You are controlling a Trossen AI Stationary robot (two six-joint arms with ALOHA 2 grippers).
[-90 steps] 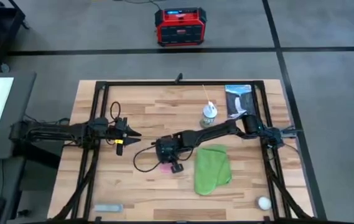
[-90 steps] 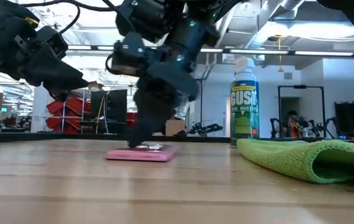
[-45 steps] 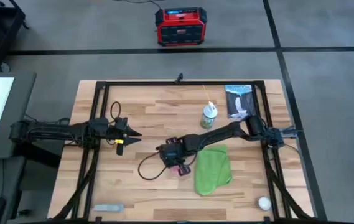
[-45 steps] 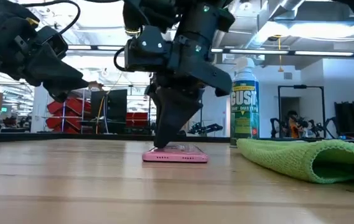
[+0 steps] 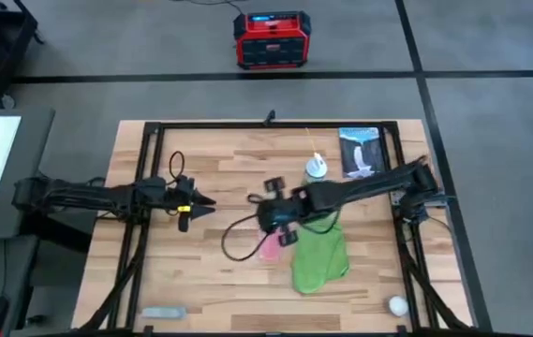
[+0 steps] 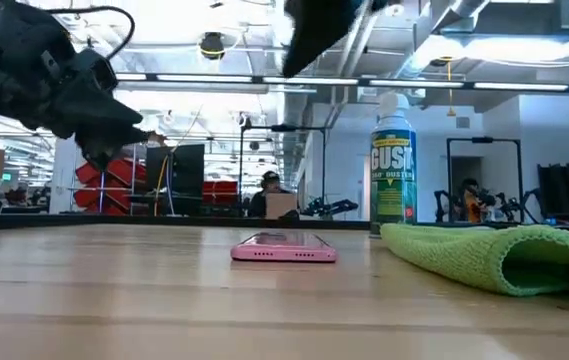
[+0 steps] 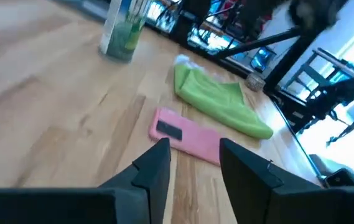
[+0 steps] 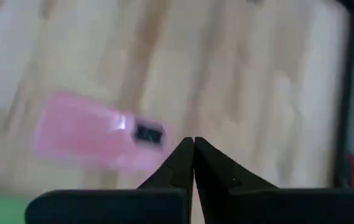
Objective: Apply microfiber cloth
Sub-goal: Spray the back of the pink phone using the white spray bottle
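Note:
The pink phone (image 5: 268,246) lies flat on the wooden table near its middle, also seen in the low view (image 6: 284,248). Just right of it the green microfiber cloth (image 5: 320,255) lies bunched on the table (image 6: 494,255). My right gripper (image 5: 275,217) hangs shut above the phone, clear of it; its wrist view looks down past the shut fingertips (image 8: 193,146) at the phone (image 8: 96,134). My left gripper (image 5: 196,201) waits open at the left, above the table, pointing toward the phone (image 7: 186,135) and cloth (image 7: 220,102).
A duster spray can (image 5: 316,171) stands behind the cloth, and a dark packet (image 5: 360,152) lies at the far right. A white ball (image 5: 397,304) sits near the front right, a grey item (image 5: 163,312) at the front left. A black cable (image 5: 238,239) loops beside the phone.
My right gripper, its shut tips down on the phone, slid the phone along the table toward the right, nearer the cloth. It then rose well clear of the phone, which stays flat on the table.

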